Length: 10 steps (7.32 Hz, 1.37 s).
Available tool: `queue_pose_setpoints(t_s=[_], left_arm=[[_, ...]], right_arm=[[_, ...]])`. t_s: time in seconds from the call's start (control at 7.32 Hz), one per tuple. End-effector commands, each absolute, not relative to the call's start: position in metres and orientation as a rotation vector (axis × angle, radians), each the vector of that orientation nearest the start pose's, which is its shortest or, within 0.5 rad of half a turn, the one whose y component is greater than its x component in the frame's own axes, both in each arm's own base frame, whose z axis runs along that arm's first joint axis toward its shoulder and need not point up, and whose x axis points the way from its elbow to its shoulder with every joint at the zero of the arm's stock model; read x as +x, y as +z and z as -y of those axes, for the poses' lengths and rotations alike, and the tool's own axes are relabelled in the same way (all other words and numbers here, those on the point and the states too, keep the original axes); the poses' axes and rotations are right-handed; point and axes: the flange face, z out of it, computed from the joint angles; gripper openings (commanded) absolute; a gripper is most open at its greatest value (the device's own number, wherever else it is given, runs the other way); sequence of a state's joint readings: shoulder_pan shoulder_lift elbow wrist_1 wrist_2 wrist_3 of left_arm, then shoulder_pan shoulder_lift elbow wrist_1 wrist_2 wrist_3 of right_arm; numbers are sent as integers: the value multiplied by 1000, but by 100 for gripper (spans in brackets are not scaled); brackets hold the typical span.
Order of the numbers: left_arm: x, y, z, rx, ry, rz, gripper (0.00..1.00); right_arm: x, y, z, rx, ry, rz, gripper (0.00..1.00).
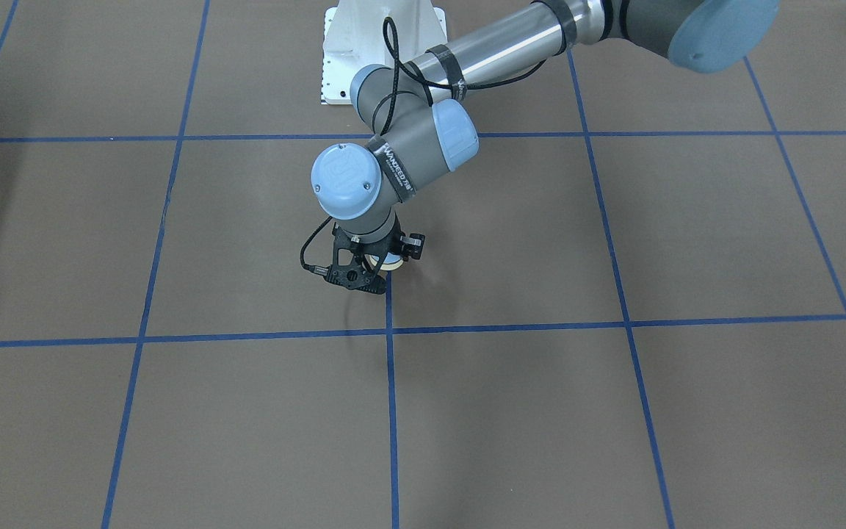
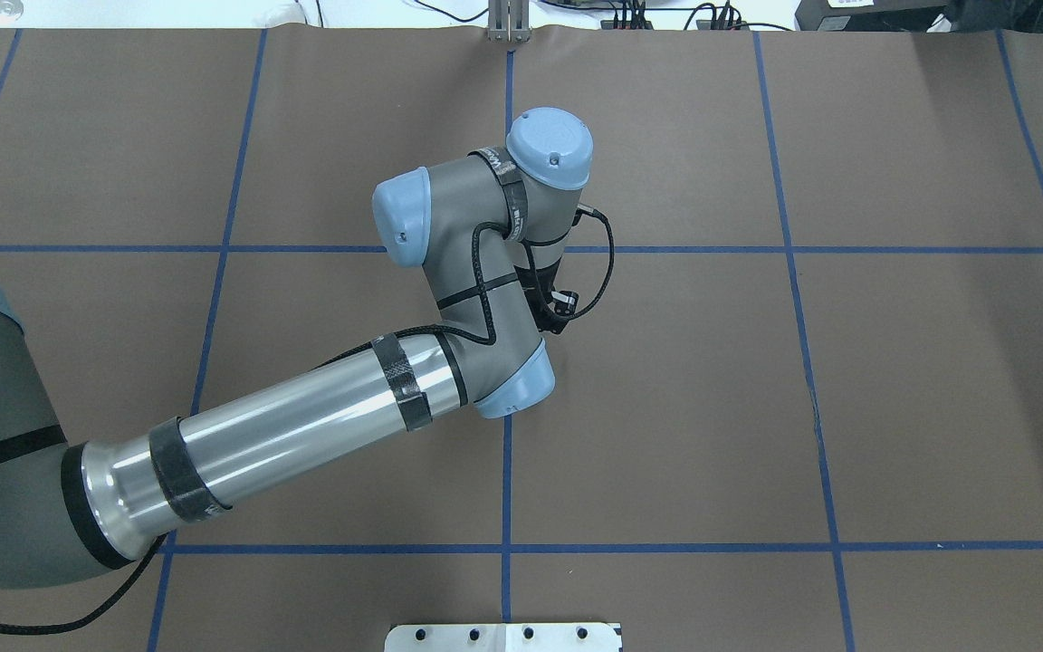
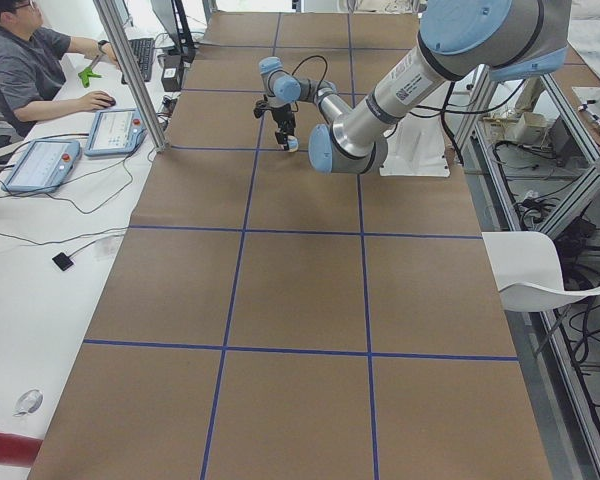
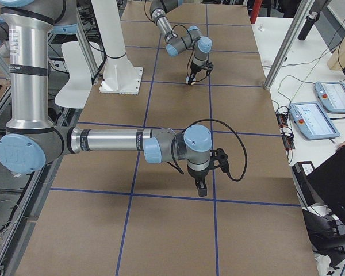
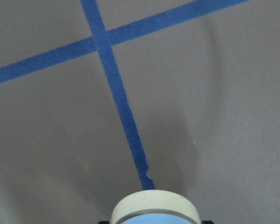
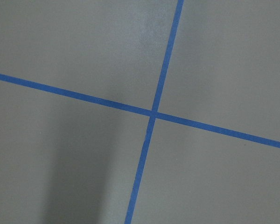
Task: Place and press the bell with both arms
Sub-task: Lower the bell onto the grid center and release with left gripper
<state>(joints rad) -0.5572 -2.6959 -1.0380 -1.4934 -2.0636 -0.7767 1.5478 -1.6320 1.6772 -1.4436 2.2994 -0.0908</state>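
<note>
The bell [image 1: 394,262] is light blue with a cream base ring. It sits between the fingers of my left gripper [image 1: 385,270], close over the brown table on a blue tape line. In the left wrist view its cream ring [image 5: 154,205] fills the bottom edge, base downward. I cannot tell whether it touches the table. The overhead view hides the gripper and bell under my left wrist [image 2: 521,208]. My right gripper [image 4: 201,187] points down over a tape crossing far from the bell. It shows only in the exterior right view, so I cannot tell whether it is open.
The white pedestal base [image 1: 382,44] stands behind the bell on the robot's side. Blue tape lines [image 2: 507,489] divide the brown table into squares. An operator [image 3: 20,70] sits at a side desk with tablets [image 3: 40,160]. Metal frame posts [image 4: 284,46] stand at the table edge.
</note>
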Motion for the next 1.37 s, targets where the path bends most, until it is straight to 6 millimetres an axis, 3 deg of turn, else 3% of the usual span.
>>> queue_pose_setpoints(t_s=[0.0, 0.14, 0.41, 0.55, 0.82, 0.96, 1.09, 1.23], left_arm=[[668, 167, 517, -50, 358, -710, 67], [666, 166, 518, -45, 358, -712, 100], [660, 159, 524, -5, 348, -705, 100], [640, 144, 539, 27, 329, -725, 100], [587, 124, 578, 86, 304, -750, 100], [547, 118, 601, 104, 314, -719, 100], [505, 90, 606, 182, 390, -729, 100], [462, 93, 622, 182, 353, -704, 100]], right_arm=[[56, 628, 477, 185, -170, 720, 100], [56, 627, 477, 186, -170, 720, 100], [56, 625, 478, 189, -171, 722, 100], [56, 622, 481, 194, -172, 723, 100], [55, 617, 482, 201, -174, 738, 100], [53, 610, 483, 211, -178, 759, 100], [50, 603, 488, 222, -192, 804, 100], [44, 581, 496, 253, -210, 880, 99]])
